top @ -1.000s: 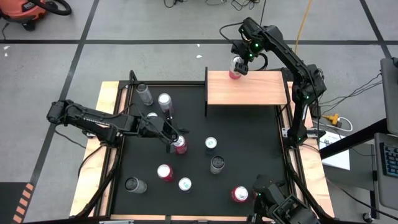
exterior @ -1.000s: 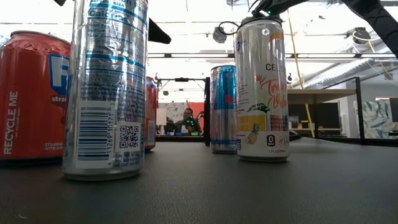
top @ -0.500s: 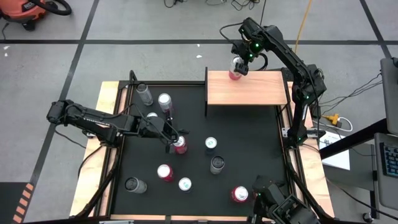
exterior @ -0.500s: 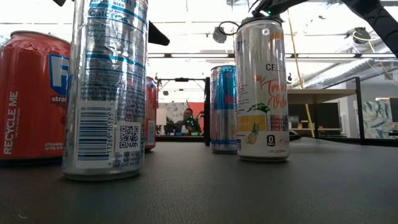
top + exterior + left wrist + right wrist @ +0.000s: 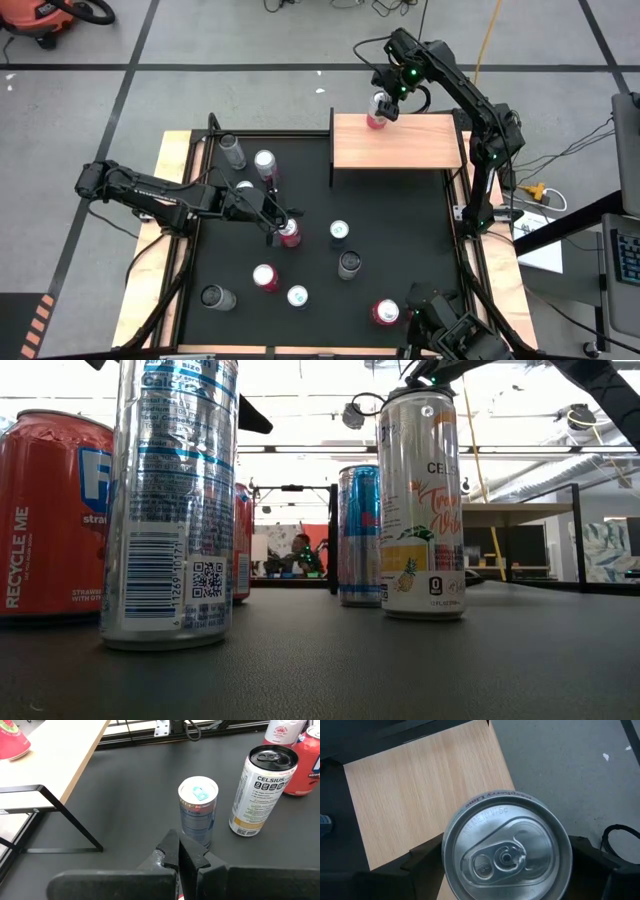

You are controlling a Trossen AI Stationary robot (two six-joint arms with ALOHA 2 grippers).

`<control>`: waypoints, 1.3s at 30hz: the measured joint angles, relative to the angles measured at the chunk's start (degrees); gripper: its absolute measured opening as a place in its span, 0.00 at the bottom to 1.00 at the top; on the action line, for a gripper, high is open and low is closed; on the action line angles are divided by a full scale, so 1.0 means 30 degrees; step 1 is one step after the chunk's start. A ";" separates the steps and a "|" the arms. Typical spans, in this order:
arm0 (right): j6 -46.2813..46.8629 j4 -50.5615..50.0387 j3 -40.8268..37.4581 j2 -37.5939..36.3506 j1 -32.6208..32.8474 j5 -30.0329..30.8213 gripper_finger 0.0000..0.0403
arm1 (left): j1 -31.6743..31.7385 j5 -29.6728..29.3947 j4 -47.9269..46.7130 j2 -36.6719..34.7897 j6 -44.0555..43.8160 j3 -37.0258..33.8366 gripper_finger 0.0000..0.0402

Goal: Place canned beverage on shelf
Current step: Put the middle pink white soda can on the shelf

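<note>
The shelf (image 5: 400,145) is a light-wood board on a black frame at the table's far side. My right gripper (image 5: 383,103) is at the shelf's far edge, shut on a red canned beverage (image 5: 378,112) whose silver top (image 5: 507,850) fills the right wrist view above the board (image 5: 420,785). My left gripper (image 5: 279,228) is shut at mid-table, above a red can (image 5: 290,234). In the left wrist view its fingers (image 5: 179,851) point toward a blue-and-silver can (image 5: 198,810). My right gripper pinches the can's round wall around the middle of its body, one finger (image 5: 422,865) on each side. The fingers come from above, slanting down. The can stands upright over the shelf's far edge; whether its base rests on the board I cannot tell. My left gripper is well above the red can's top (image 5: 288,229), clear of it.
Several more cans stand loose on the black table top, among them a Celsius can (image 5: 262,790), two silver cans (image 5: 264,163) at the far left and a red can (image 5: 386,312) at the near right. Wooden strips (image 5: 170,230) edge the table.
</note>
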 joint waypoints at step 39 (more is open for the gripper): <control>-0.0052 0.1085 0.0007 -0.0022 0.0249 0.0996 0.86 | 0.0007 -0.0015 0.0000 0.0000 -0.0291 0.0000 0.00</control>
